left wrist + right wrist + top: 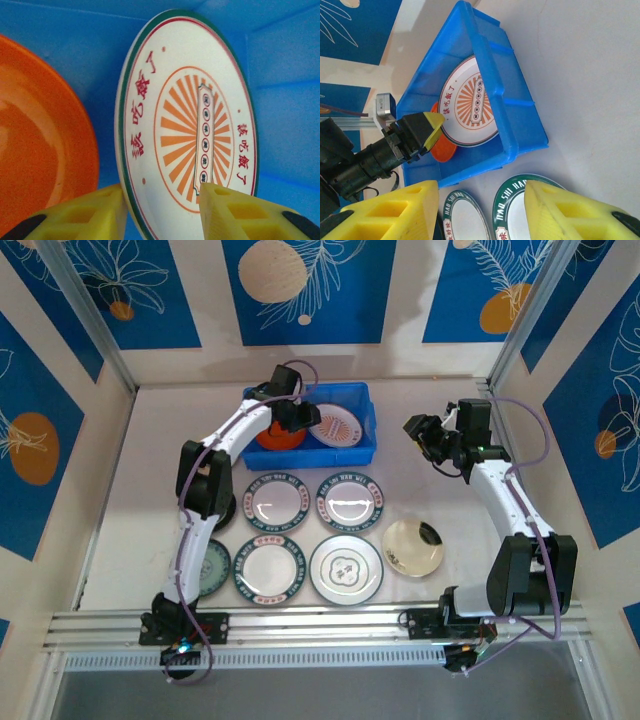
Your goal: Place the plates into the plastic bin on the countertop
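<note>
The left jaws stand wide apart inside the plastic bin [280, 75] and grip nothing. One yellow finger [95, 215] sits at the rim of the sunburst plate [200, 115], a white plate with a green and red edge, orange rays and red characters. The other finger [240, 210] overlaps its face, though it is not clear whether either finger touches it. To the left of these jaws, close beside that plate, lies the orange plate [40, 150], with the bin's blue floor showing between the two. The right jaws are also spread wide with nothing between them, and they hang above the surface [590, 75] off the bin's right end, apart from its wall. Under and ahead of them lie two dark-rimmed white plates [512, 210] side by side on the surface, just outside the bin's near wall. From the top camera, these two form the far row of a block of four such plates. The cream plate [413, 547] lies at the right end of the near row, on the base side of the right jaws. A dark green plate [215, 568] lies at the left end, half hidden by the left arm.
</note>
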You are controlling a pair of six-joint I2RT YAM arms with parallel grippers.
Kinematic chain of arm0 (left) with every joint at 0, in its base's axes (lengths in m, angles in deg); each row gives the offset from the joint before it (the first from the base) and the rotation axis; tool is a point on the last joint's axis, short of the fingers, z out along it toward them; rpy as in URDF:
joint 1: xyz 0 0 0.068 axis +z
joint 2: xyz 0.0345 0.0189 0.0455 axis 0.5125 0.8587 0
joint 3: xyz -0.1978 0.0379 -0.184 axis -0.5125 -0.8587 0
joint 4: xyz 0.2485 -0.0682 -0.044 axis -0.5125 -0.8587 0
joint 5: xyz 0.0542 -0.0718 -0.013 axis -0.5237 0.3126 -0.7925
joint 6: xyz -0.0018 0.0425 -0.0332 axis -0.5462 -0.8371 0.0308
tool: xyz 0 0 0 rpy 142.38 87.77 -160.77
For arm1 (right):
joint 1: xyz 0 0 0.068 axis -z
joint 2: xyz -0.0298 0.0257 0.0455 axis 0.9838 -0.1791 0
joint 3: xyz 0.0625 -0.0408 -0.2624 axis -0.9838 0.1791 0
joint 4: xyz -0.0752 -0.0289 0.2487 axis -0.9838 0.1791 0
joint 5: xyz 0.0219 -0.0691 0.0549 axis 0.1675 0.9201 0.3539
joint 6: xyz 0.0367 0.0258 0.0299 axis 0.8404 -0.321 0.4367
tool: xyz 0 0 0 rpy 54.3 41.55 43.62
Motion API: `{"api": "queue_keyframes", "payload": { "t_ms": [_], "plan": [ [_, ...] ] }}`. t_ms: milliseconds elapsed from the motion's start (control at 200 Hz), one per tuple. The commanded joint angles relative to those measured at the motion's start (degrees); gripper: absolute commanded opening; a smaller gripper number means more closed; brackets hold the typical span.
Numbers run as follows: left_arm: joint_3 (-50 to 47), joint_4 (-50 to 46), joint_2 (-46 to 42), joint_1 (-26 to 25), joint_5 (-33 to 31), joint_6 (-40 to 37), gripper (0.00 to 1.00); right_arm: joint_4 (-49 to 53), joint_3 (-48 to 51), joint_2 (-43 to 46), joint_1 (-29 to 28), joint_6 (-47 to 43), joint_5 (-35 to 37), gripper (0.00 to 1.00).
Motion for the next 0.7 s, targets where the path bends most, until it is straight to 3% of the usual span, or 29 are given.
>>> {"api": "queue_keyframes", "payload": {
  "t_ms": [0,515,690],
  "plan": [
    [2.3,-3.0,0.7,-1.0,-2.8,-2.3,0.43,0.3,0.6,-0.6,-0.5,-1.0,-1.0,0.49],
    [2.3,-4.1,-0.7,-1.5,-3.9,-3.4,0.45,0.9,0.4,-1.0,-4.1,-1.8,-1.5,0.49],
    [-1.5,-1.8,-6.4,-1.9,-5.4,-5.9,0.51,3.7,-0.8,0.2,-5.0,-4.1,-0.1,0.48]
  ]
}}
